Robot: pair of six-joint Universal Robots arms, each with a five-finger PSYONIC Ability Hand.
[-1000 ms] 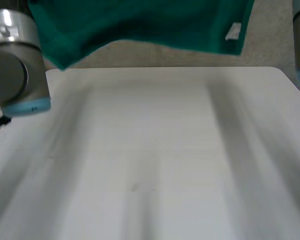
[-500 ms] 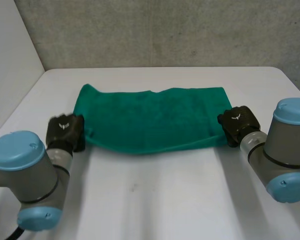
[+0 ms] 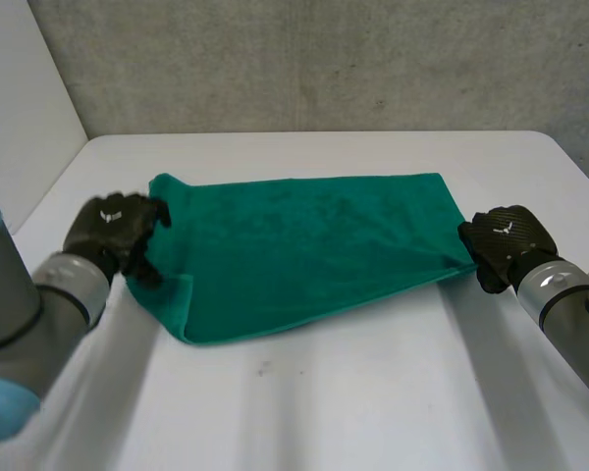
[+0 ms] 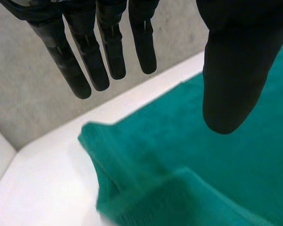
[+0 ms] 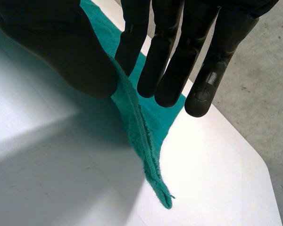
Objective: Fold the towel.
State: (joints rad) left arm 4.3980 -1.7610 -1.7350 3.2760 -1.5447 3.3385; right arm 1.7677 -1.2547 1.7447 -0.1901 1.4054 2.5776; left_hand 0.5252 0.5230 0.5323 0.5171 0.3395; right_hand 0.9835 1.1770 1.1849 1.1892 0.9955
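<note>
On the left hand (image 3: 113, 228) the fingers (image 4: 68, 56) are open, towel (image 3: 304, 250) end under them. The right hand (image 3: 506, 240) pinches the other end; lay it flat, edges lined up.

Both arms reach forward, hands low and wide apart.
Left hand (image 3: 113, 231): fingers straight, thumb apart, holding nothing; right hand (image 3: 501, 240) pinches the towel (image 3: 304, 245) edge between thumb and straight fingers.

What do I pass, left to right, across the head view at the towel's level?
left arm → left hand → towel → right hand → right arm
</note>
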